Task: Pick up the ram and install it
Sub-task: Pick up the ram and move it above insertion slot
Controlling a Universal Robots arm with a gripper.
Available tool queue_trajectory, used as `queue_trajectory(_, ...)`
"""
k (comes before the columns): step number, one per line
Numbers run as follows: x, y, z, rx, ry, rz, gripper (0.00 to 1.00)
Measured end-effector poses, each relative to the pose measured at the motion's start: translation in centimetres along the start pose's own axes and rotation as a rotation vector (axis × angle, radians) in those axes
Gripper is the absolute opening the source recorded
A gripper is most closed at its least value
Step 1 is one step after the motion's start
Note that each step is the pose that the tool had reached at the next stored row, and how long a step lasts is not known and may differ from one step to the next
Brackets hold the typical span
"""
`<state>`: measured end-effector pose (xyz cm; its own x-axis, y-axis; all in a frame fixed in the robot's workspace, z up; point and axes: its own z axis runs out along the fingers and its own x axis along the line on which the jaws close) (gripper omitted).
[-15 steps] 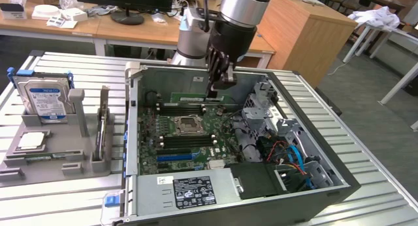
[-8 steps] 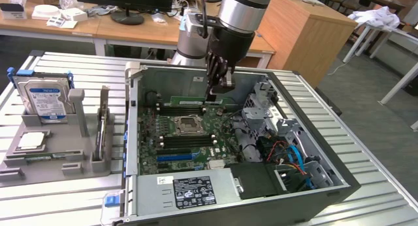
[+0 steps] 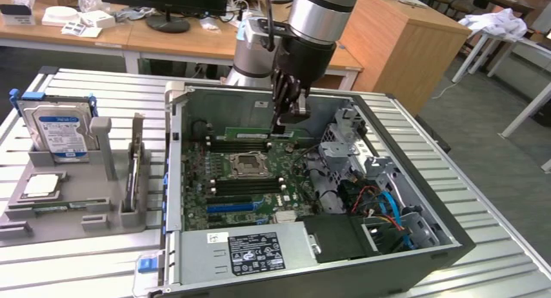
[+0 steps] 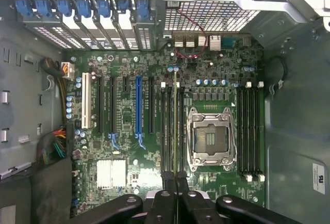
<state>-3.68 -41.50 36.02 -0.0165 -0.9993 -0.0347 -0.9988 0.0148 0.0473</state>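
The ram (image 3: pixel 258 135) is a thin green stick held lengthwise under my gripper (image 3: pixel 288 120), inside the open computer case (image 3: pixel 430 227). My gripper (image 4: pixel 176 182) is shut on it. In the wrist view the ram (image 4: pixel 175 126) shows edge-on as a narrow line running over the black memory slots (image 4: pixel 166 131) beside the silver processor socket (image 4: pixel 209 139). In the exterior view it hangs over the near set of slots (image 3: pixel 250 144), though it looks to be behind the socket (image 3: pixel 245 162). Whether it touches a slot I cannot tell.
A second bank of memory slots (image 4: pixel 250 131) lies on the socket's other side. A grey fixture (image 3: pixel 77 201) at the exterior view's left holds a hard drive (image 3: pixel 59 127) and a square silver chip (image 3: pixel 43 185). Power supply (image 3: pixel 250 249) and cabled drive cage (image 3: pixel 379 201) crowd the case.
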Motion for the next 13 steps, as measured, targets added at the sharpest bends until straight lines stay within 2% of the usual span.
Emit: queue_trajectory(13,0.02,-0.04,0.52,-0.0010,0.0006,-0.008,0.11)
